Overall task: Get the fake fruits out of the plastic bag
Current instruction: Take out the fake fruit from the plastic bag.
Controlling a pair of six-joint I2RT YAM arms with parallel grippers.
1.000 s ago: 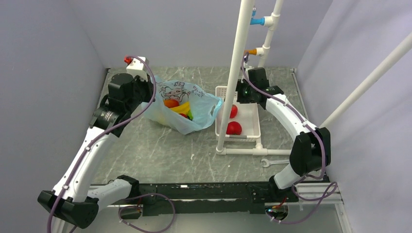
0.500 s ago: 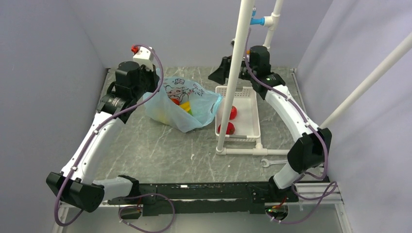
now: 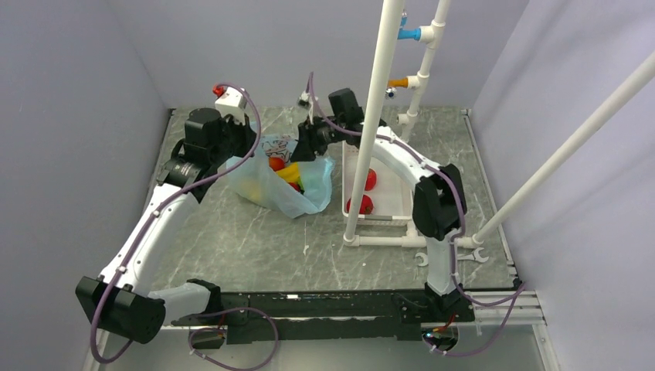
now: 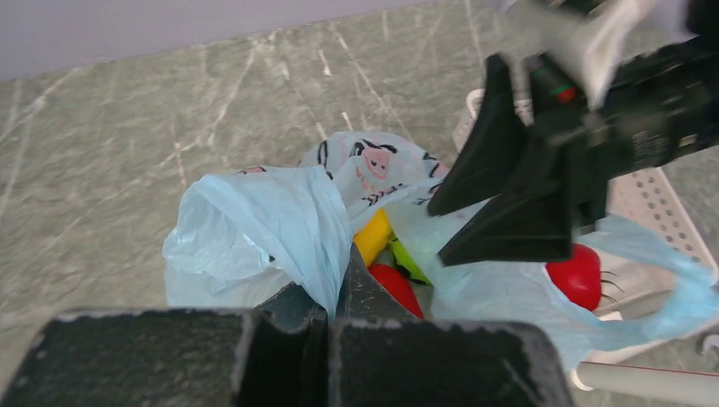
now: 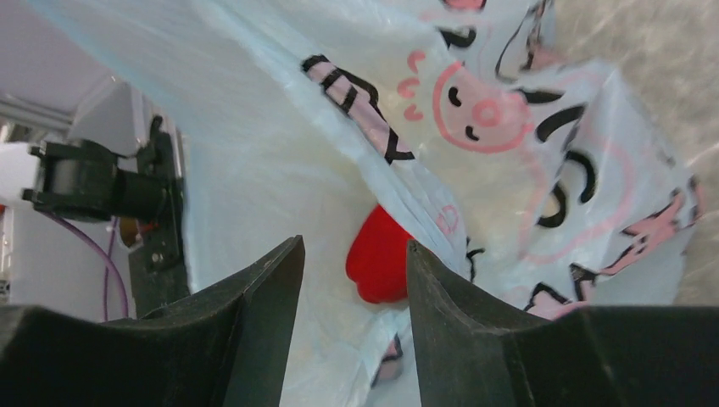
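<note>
table: grey, white-veined | basket: white, slotted, right of centre | pipe frame: white, upright, just beside basket; blue fitting and orange fitting up high | wrench: flat on table, partly hidden

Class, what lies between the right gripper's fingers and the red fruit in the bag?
Nothing, in the right wrist view: the red fruit shows bare beyond the right gripper; the plastic bag overlaps only its edge.

Even diffuse light, faint shadows; wrist views blurred up close.
</note>
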